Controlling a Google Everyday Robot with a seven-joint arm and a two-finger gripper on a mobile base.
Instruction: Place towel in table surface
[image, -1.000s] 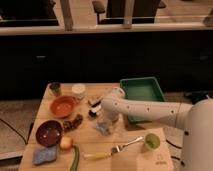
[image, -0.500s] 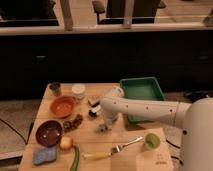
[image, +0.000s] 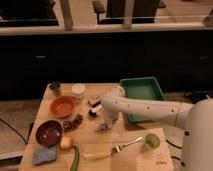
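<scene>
The towel (image: 103, 127) lies as a small grey crumpled lump on the wooden table (image: 131, 132), near its middle. It sits slightly toward the front, in the bare patch between the brown cluster and the green tray. The hand (image: 109, 119) points down right over it, at the end of the white arm (image: 150, 109), which reaches in from the right. The hand seems to touch the top of the towel. The two merge into one dim shape, though, so I cannot tell whether the hand, now narrow, is holding the cloth.

Just left of the hand sit two small dark-and-white items (image: 93, 107), one behind the other. Further left lies a cluster of brown bits (image: 74, 123), and behind that an orange bowl (image: 63, 106). At the back edge stand a white cup (image: 78, 90) and a dark jar (image: 55, 88), near each other. The green tray (image: 142, 94) sits at the back right, its front part crossed by the arm.

Toward the front left there is a dark red bowl (image: 49, 132). In front of it lies a blue sponge (image: 44, 155), with a yellowish round thing (image: 65, 143) beside a long green vegetable (image: 75, 158). A fork with a yellow handle (image: 113, 151) lies at the front centre, its tines pointing toward a green cup (image: 152, 142) at the front right.
</scene>
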